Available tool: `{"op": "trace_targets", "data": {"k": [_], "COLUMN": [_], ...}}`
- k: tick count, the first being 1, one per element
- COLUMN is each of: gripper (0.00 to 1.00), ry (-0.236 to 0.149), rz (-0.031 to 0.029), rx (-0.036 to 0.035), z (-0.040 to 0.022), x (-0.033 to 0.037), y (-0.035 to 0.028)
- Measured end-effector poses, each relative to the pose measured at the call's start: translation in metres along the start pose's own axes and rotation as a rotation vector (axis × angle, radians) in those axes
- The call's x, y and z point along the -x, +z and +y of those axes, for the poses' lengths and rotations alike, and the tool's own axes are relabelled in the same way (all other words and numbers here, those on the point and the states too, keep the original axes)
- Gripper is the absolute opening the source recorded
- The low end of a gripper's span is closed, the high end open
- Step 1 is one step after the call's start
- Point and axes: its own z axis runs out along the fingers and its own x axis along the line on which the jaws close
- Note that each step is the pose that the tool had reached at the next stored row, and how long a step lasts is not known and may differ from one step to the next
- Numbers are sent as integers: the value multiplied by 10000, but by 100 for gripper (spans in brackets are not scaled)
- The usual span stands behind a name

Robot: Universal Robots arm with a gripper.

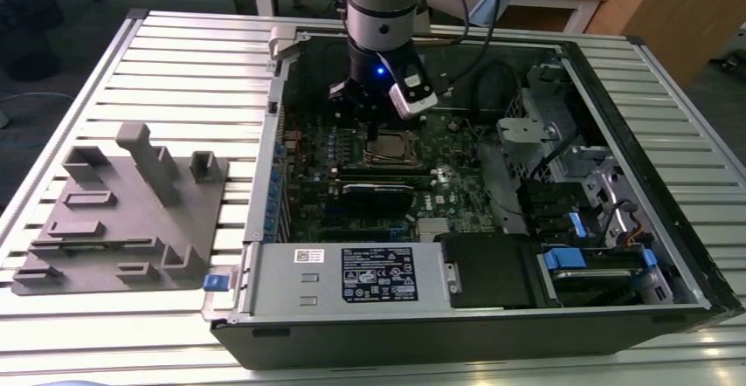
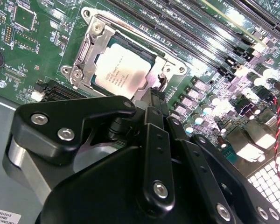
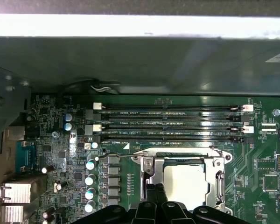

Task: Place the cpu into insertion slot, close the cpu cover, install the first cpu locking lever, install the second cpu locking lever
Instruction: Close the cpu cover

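Cpu [image 2: 119,70] is lying under the closed cover [image 2: 87,59] on the board [image 2: 37,46]; fingers [image 2: 152,140], pressed together, are hovering at the cover's edge. Pressing the lever [image 3: 121,156] is probably calling for a slow, straight push.

Finds the cpu [image 2: 119,70] seated flat and square in the insertion slot [image 1: 376,140], silvery-grey top facing up. Finds the cpu cover [image 2: 88,56], a thin silver frame, lowered flat over the chip's edges, metal top bare through its central opening.
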Motion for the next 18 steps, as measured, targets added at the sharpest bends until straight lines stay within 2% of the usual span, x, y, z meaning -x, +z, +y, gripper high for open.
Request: {"op": "trace_targets", "data": {"k": [4,10,18], "gripper": [11,11,11], "ry": [-2,0,0], "rz": [1,1,0], "rx": [-1,0,-2], "z": [0,0,0], "x": [3,54,57], "y": [0,2,2]}}
